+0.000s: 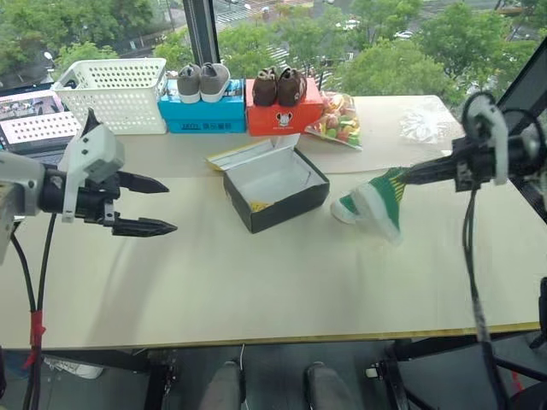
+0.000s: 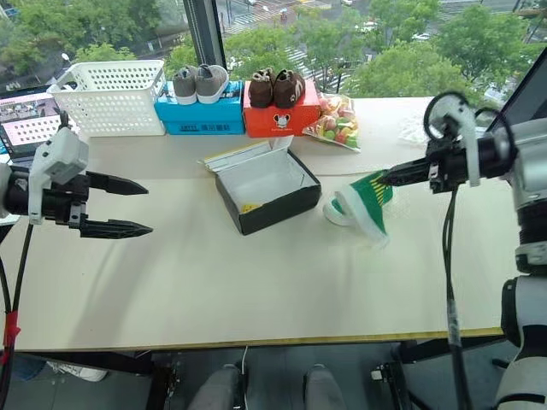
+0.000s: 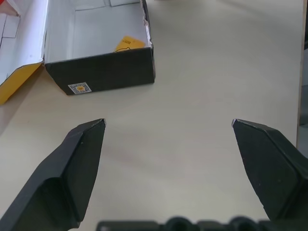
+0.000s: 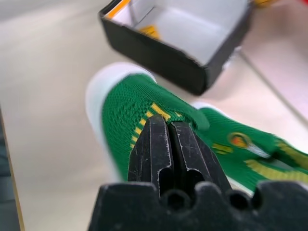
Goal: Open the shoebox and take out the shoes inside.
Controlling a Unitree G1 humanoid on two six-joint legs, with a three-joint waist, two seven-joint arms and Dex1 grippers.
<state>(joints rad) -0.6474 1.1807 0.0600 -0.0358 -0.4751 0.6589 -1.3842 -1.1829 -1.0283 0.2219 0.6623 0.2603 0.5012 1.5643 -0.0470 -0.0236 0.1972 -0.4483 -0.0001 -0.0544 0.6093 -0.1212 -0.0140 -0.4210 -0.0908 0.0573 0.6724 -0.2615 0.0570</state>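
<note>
Left gripper [image 1: 159, 205] hangs with its fingers spread wide, pointing inward and slightly down. Right gripper [image 1: 400, 177] reaches inward, fingers pinched together, angled slightly down.

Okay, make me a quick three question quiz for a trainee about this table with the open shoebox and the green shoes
1. True or false: the shoebox has its lid open.
2. What is the right gripper shut on?
A. a green shoe
B. a brown shoe
C. the white basket
3. Fill the gap: the left gripper hangs ____ above the table, holding nothing.

Key
1. True; the white inside shows and no shoes are in it.
2. A; it pinches one of the shoes beside the box.
3. open
</note>
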